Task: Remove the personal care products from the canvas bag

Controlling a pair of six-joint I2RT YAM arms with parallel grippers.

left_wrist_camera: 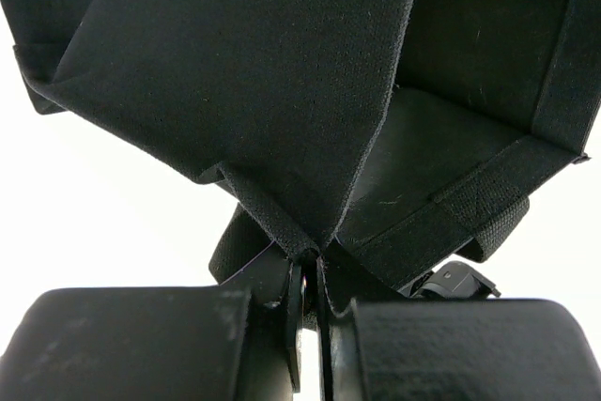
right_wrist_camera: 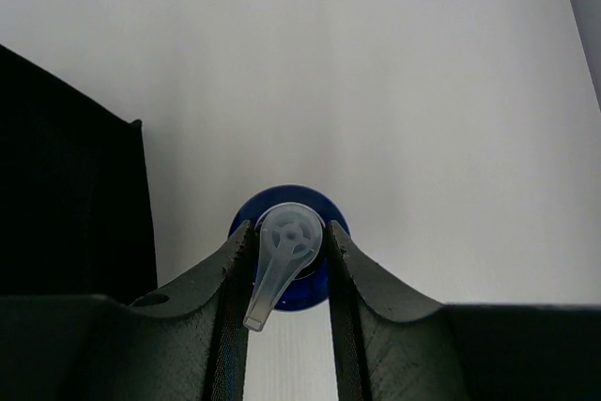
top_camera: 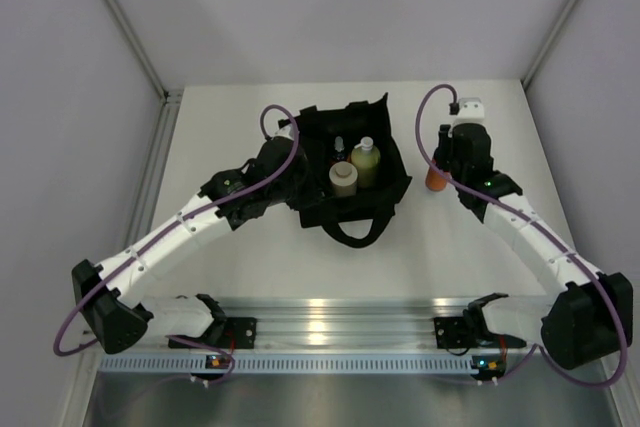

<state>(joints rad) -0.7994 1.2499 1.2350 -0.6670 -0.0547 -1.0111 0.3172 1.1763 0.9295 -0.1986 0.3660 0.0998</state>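
Note:
The black canvas bag (top_camera: 390, 192) stands open at the table's middle. Inside it I see the cream-white cylinder (top_camera: 343, 181), the pale yellow-green bottle (top_camera: 365, 164) with a white cap, and the top of a slim bottle (top_camera: 340, 147). My left gripper (top_camera: 296, 162) is at the bag's left wall, shut on its fabric rim; in the left wrist view it (left_wrist_camera: 312, 268) pinches the bag (left_wrist_camera: 263, 72). My right gripper (top_camera: 442, 169) is right of the bag, shut on an orange bottle (top_camera: 435, 183). The right wrist view shows it (right_wrist_camera: 287, 234) clamped on the bottle's blue cap (right_wrist_camera: 291, 196) with its clear pump.
The bag's loop handle (top_camera: 353, 230) lies toward the near side. A grey wall (top_camera: 590, 77) rises close to the right of the right arm. The bag's edge (right_wrist_camera: 66, 185) shows left of the held bottle. The metal rail (top_camera: 330, 322) runs along the near edge.

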